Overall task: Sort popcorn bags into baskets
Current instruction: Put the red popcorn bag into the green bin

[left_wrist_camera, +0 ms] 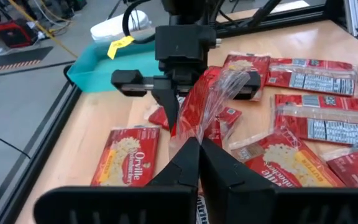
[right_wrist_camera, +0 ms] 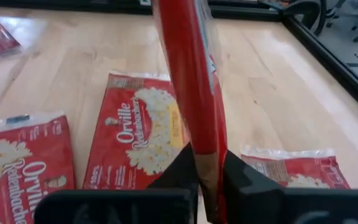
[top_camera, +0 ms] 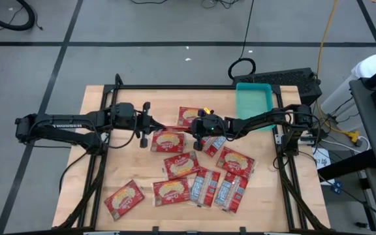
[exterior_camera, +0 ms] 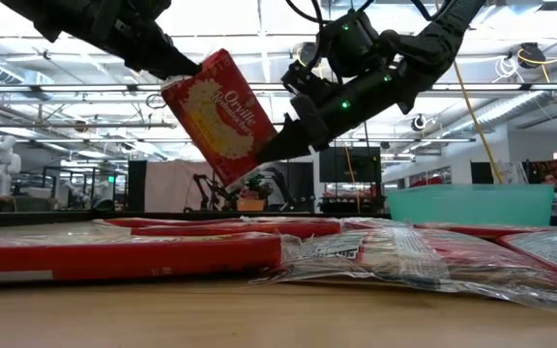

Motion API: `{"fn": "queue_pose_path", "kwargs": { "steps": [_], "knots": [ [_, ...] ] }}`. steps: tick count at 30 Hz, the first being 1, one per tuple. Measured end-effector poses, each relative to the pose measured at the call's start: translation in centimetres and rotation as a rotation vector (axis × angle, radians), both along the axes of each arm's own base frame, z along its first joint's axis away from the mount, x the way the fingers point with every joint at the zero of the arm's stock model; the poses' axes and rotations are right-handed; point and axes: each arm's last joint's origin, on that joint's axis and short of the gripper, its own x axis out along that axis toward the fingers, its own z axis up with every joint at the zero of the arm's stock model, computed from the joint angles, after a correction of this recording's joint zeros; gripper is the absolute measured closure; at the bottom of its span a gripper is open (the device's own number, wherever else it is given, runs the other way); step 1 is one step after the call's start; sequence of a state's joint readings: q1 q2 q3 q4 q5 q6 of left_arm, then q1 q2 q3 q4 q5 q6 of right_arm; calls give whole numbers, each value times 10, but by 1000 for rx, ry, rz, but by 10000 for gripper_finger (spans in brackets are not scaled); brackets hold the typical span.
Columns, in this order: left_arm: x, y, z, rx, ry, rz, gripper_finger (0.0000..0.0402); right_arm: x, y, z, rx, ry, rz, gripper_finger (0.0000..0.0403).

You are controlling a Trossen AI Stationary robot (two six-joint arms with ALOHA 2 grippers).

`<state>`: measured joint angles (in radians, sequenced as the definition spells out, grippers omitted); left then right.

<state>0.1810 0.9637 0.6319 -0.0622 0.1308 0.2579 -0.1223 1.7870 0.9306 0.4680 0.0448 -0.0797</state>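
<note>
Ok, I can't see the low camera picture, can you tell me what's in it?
Two dark robot grippers hold one red popcorn bag tilted in the air, the left gripper at its top, the right gripper lower. Below, more bags lie flat on the table, with a teal basket behind.

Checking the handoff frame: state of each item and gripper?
Held bag: in the air, tilted, gripped at both ends.
Left gripper: shut on the held bag.
Right gripper: shut on the held bag.
Other bags: flat on the table, some overlapping.
Tray: on the table's far right; no bag shows in it.
</note>
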Motion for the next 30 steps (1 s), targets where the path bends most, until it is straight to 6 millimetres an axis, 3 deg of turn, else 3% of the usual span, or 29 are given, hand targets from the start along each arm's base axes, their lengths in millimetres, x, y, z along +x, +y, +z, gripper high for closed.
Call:
{"fn": "queue_pose_path", "kwargs": {
  "steps": [5, 13, 19, 25, 30],
  "knots": [
    [-1, 1, -3, -13, 32, 9, 374, -4, 0, 1, 7, 47, -2, 389],
    [2, 5, -7, -45, 45, 162, 239, -20, 0, 19, 67, 119, -43, 399],
    [25, 12, -19, -108, 11, 248, 169, -29, -4, 16, 133, 203, -96, 402],
    [52, 17, -41, -113, -1, 248, 150, -34, -3, 7, 158, 298, -118, 402],
    [68, 20, -60, -99, 7, 218, 174, -35, -3, 6, 167, 307, -125, 402]
  ]
}}
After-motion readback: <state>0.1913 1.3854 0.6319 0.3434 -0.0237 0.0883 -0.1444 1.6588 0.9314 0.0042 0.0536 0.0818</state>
